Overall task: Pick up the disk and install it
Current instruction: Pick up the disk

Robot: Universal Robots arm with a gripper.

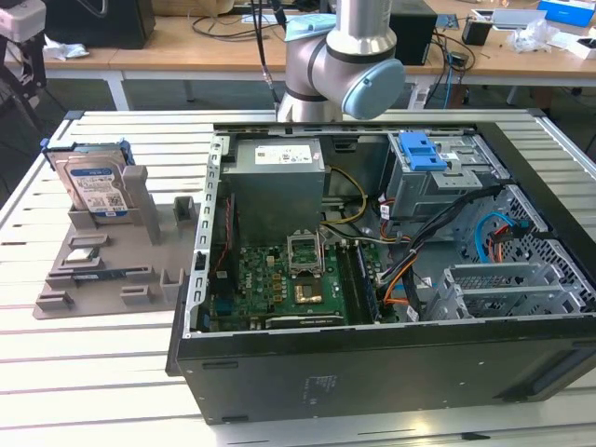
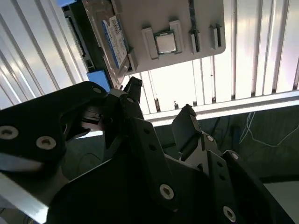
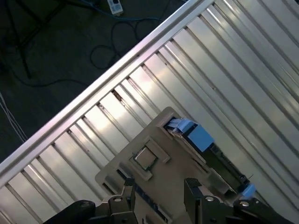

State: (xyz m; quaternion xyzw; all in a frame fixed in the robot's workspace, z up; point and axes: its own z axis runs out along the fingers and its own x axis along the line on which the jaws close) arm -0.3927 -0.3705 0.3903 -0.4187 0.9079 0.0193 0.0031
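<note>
On grey stand [image 1: 110,281], disk [image 1: 93,184] on edge

Bright, even light; strong glare on the table slats [image 2: 173,88].

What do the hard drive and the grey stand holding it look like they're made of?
The disk: apparently metal, silver-grey with a dull sheen, under a printed label; its blue rails look plastic. The stand: probably plastic, matte grey with moulded ribs.
</note>
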